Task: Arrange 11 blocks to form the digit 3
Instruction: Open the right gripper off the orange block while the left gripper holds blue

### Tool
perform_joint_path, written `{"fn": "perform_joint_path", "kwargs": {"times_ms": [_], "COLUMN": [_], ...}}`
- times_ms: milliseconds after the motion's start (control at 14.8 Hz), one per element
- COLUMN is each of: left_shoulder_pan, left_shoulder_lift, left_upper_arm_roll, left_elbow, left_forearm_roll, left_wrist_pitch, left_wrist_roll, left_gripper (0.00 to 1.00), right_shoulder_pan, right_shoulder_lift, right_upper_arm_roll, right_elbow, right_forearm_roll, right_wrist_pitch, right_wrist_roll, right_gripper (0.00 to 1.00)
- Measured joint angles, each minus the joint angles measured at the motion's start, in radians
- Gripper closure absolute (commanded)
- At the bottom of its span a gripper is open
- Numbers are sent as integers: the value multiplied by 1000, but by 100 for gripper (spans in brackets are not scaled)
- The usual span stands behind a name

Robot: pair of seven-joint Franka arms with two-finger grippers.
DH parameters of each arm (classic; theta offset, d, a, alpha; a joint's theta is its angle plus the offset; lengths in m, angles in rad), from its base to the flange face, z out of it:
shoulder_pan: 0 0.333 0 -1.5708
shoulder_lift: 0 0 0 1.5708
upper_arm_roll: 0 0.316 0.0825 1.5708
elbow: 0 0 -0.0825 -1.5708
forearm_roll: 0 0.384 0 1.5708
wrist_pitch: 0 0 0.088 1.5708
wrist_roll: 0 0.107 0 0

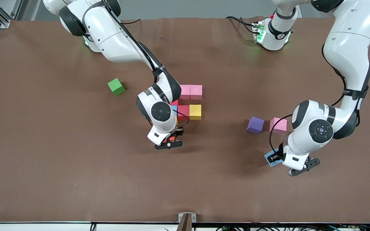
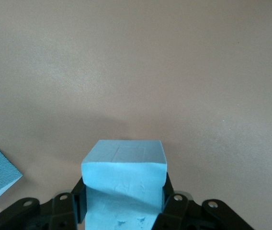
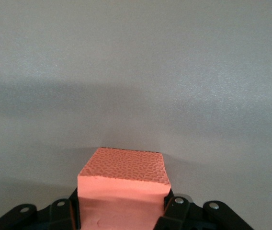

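Front view, centre: my right gripper [image 1: 171,141] clamps an orange block [image 1: 171,138] just below the half-built digit 3 [image 1: 189,102]; lower right, my left gripper [image 1: 276,158] pinches a blue block [image 1: 270,159]. Both wrist views confirm square grips. I'd seat orange flush, edges aligned, before releasing.

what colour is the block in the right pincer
Orange block, clamped in the right pincer; clearest in the right wrist view.

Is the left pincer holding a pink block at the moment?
No, the left pincer is shut on a light blue block.
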State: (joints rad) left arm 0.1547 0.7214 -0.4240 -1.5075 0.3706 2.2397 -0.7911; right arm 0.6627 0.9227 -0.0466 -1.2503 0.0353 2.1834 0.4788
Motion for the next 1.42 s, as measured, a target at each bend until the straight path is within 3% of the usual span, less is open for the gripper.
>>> {"fn": "perform_joint_path", "kwargs": {"times_ms": [609, 744, 812, 879, 947, 1421], "left_shoulder_pan": [-3, -3, -3, -3, -3, -4], "left_shoulder_lift": [0, 0, 0, 0, 0, 0], "left_upper_arm_roll": [0, 0, 0, 0, 0, 0], "left_elbow": [0, -1, -1, -1, -1, -1], "left_forearm_roll": [0, 0, 0, 0, 0, 0], "left_wrist_pitch": [0, 0, -1, -1, -1, -1], "left_wrist_roll": [-3, -4, -4, -4, -4, -5], "left_gripper": [49, 49, 49, 49, 49, 49], "right_shoulder_pan": [0, 0, 0, 0, 0, 0], "right_shoulder_lift": [0, 0, 0, 0, 0, 13], "right_upper_arm_roll": [1, 1, 1, 1, 1, 3], "right_elbow": [0, 0, 0, 0, 0, 0], "right_forearm_roll": [2, 2, 2, 2, 2, 2], "right_wrist_pitch": [-1, -1, -1, -1, -1, 1], "right_wrist_roll": [0, 0, 0, 0, 0, 0], "right_gripper": [99, 94, 80, 4, 0, 0]}}
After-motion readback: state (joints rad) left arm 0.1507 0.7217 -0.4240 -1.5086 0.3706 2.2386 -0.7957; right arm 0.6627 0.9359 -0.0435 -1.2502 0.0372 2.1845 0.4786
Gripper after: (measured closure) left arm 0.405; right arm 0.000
